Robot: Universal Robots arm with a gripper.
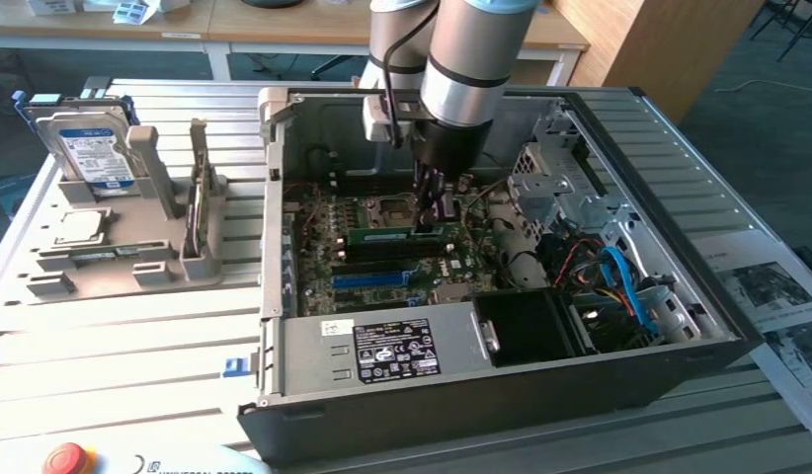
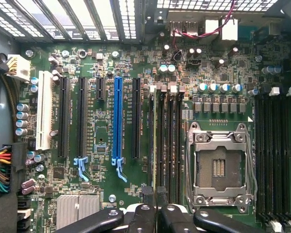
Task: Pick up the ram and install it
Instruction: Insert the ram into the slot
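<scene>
The ram [image 1: 383, 236] is a thin green stick standing on edge along a memory slot of the motherboard [image 1: 320, 259], inside the open computer case [image 1: 512, 380]. My gripper [image 1: 430, 227] reaches straight down into the case and is shut on the ram near the end toward the exterior view's right. In the wrist view the black fingers [image 2: 144, 216] sit close together over the bank of dark memory slots [image 2: 170, 141]. The ram [image 2: 157, 155] shows there edge-on as a thin pale yellow-green strip running away from my gripper [image 2: 157, 213].
A long blue slot [image 2: 118, 116] and an open CPU socket [image 2: 218, 165] flank the memory slots. A silver hard drive [image 1: 90, 143] stands in a grey holder [image 1: 117, 257] on the exterior view's left. Power supply [image 1: 379, 351], blue cables [image 1: 623, 281] and drive cage [image 1: 558, 178] crowd the case.
</scene>
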